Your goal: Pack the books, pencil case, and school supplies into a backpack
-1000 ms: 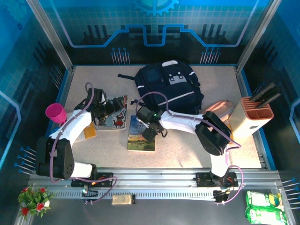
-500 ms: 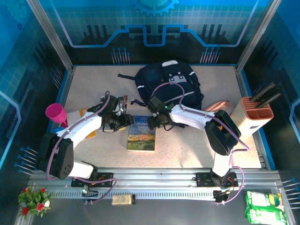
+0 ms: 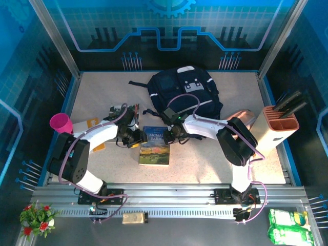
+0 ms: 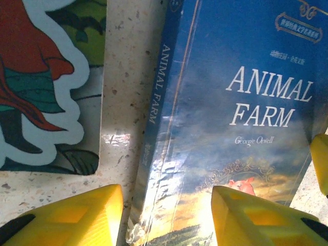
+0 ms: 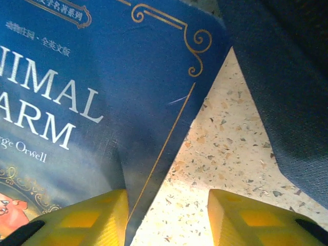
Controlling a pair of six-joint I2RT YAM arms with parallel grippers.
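Observation:
The blue-green "Animal Farm" book (image 3: 155, 146) lies flat on the table in front of the navy backpack (image 3: 185, 92). My left gripper (image 3: 134, 138) is open and low over it, its yellow fingers straddling the spine (image 4: 154, 123). My right gripper (image 3: 169, 134) is open at the book's top right corner (image 5: 169, 61), one finger over the cover and one over bare table. The white-red illustrated book (image 4: 46, 77) lies just left of it. The pinkish pencil case (image 3: 241, 119) sits behind the right arm. A flat orange piece (image 3: 92, 122) lies far left. The black book and blue piece are hidden.
A magenta cup (image 3: 60, 123) stands at the left edge. A beige block holder (image 3: 279, 128) with black handles stands at the right edge. Backpack fabric (image 5: 287, 77) lies close beside the right gripper. Bare table (image 3: 195, 164) stretches in front of the book.
My left gripper has swung right from the illustrated book to the Animal Farm spine. My right gripper has moved from over the book up to its top right corner.

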